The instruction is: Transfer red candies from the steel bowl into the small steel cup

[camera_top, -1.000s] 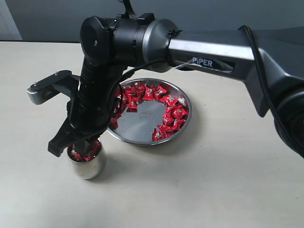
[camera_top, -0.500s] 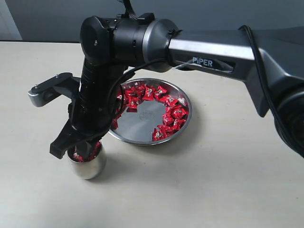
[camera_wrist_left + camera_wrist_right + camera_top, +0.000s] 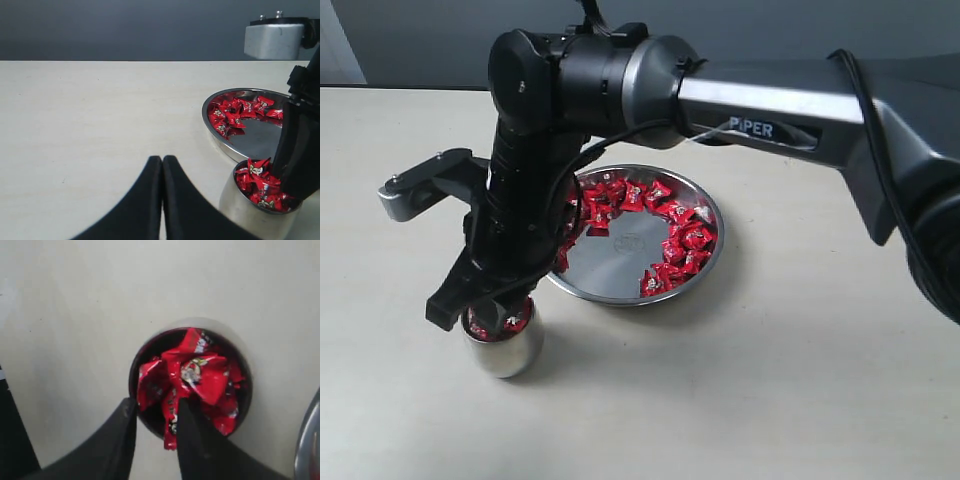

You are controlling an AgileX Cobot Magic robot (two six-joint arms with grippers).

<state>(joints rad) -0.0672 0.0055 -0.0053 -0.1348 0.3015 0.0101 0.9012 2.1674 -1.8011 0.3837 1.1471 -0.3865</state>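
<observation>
The small steel cup stands left of the steel bowl and is heaped with red candies. More red candies ring the bowl's far and right sides. My right gripper reaches across and hangs right over the cup. In the right wrist view it is open over the cup rim, and one red candy hangs against a finger, over the rim's edge. My left gripper is shut and empty, over the table beside the cup.
The right arm's black wrist and its grey camera mount loom over the cup and the bowl's left edge. Bare beige table lies all around. A dark wall runs along the table's far edge.
My right gripper's jaws have parted over the cup, and the candy they pinched now hangs loose beside one finger. The arm itself has hardly moved.
</observation>
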